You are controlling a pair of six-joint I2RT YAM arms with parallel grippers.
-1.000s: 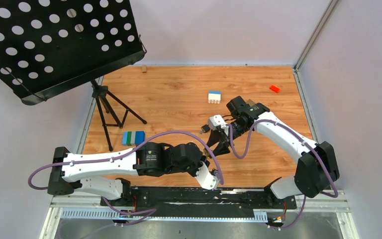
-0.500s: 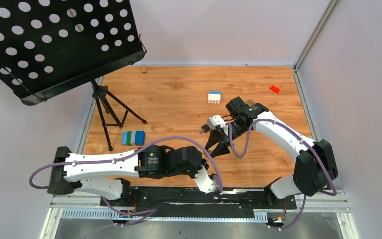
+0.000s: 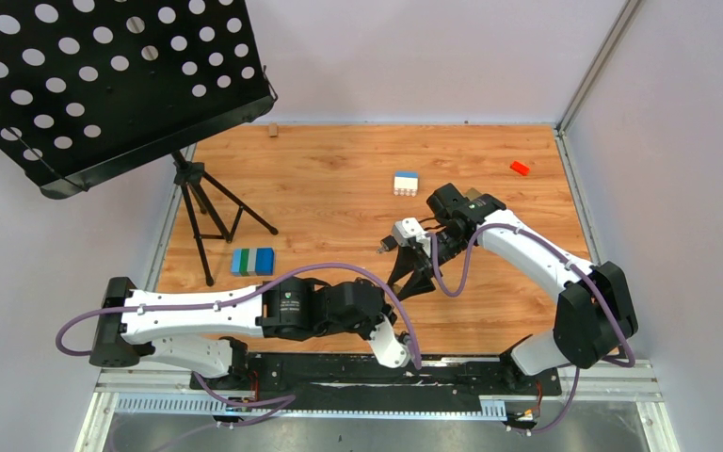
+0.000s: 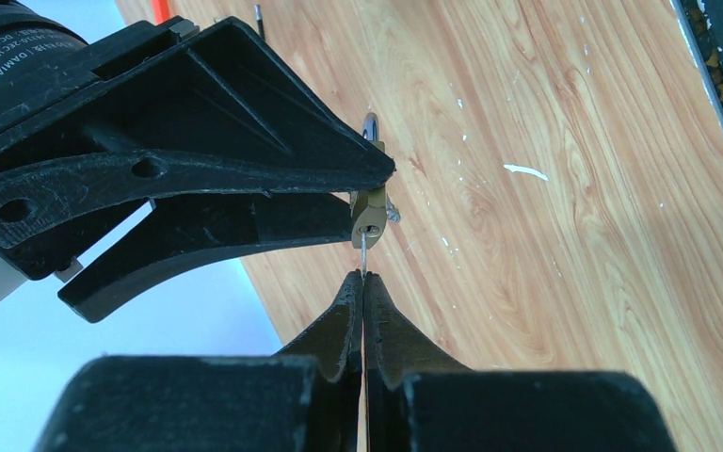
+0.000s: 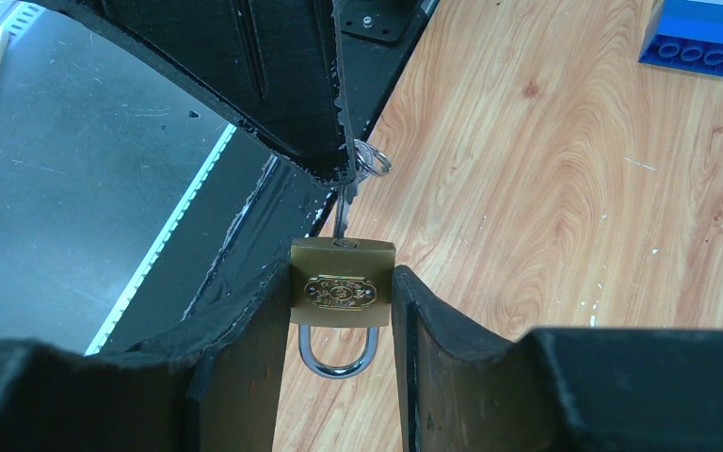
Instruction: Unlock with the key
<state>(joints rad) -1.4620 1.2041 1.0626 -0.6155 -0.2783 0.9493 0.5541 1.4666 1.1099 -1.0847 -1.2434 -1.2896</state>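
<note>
At padlock [image 5: 342, 282], key [image 5: 341, 212] tip hidden

1. The left arm [image 3: 320, 306] has drawn back toward the near edge. Its black elbow joint has slid slightly right, and the white wrist link [image 3: 388, 341] now sits lower in the top view.
2. The purple cable [image 3: 334, 266] arching over that arm has dropped to a flatter, lower curve.
3. The right arm [image 3: 527, 250] has edged left at its elbow [image 3: 591, 315], taking the right gripper [image 3: 405, 280] a hair left too.
4. Most of this came in the first half second.
</note>
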